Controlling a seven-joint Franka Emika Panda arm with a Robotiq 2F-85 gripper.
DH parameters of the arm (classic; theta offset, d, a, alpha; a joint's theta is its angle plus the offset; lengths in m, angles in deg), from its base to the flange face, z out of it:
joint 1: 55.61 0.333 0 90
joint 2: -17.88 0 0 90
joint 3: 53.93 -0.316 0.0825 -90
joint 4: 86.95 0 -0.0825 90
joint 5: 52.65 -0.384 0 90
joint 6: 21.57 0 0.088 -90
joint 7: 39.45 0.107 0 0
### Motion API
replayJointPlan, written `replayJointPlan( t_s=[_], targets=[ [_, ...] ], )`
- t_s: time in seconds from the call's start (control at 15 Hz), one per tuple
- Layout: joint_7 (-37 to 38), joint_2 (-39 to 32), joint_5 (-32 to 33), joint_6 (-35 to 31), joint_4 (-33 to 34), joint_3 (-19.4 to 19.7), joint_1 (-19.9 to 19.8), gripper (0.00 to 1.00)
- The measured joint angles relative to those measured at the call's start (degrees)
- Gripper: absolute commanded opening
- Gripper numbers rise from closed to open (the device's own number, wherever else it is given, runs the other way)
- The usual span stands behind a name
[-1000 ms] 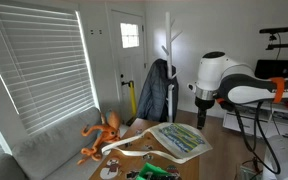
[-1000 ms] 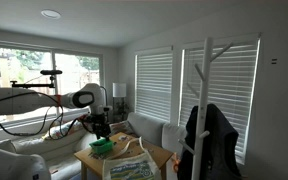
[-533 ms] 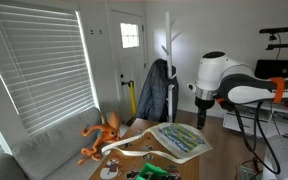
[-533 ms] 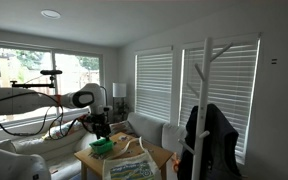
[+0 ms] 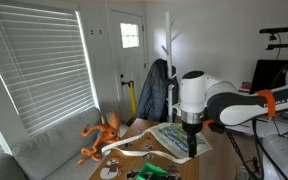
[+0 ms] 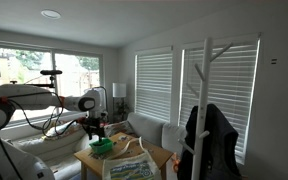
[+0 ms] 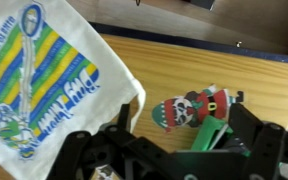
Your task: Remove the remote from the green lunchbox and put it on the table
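The green lunchbox (image 7: 210, 134) lies on the wooden table (image 7: 184, 68), close to my gripper (image 7: 174, 158) in the wrist view. Its dark parts are partly hidden by my fingers, and I cannot make out the remote. The fingers stand wide apart and hold nothing. In both exterior views the gripper (image 5: 192, 143) (image 6: 97, 132) hangs low over the table, near the lunchbox (image 5: 150, 172) (image 6: 103, 146).
A white tote bag with green-blue print (image 7: 44, 80) (image 5: 180, 138) covers part of the table. A small Santa figure (image 7: 194, 107) lies beside the lunchbox. An orange plush octopus (image 5: 104, 134) sits at the table's edge by the grey sofa (image 5: 44, 150). A coat rack (image 5: 168, 60) stands behind.
The arm has swung in over the table and the gripper has come down towards the lunchbox. The things on the table have not moved.
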Motion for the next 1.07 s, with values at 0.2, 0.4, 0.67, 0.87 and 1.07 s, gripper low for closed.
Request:
replayJointPlan(
  t_s=[0.2,0.4,0.67,0.87,1.07],
  targets=[
    [1.62,-6.12,-1.69,-2.84,1.5,-4.2,3.84,1.0],
    [1.28,-9.75,-1.67,-3.01,2.96,-5.01,4.92,1.0],
    [5.26,-10.63,-2.59,-3.31,3.38,-4.92,4.84,1.0],
    [13.75,-11.68,-5.06,-6.79,3.36,-5.76,4.81,1.0],
    [22.54,-13.05,-5.2,-10.78,3.36,-7.39,4.13,1.0]
  ],
)
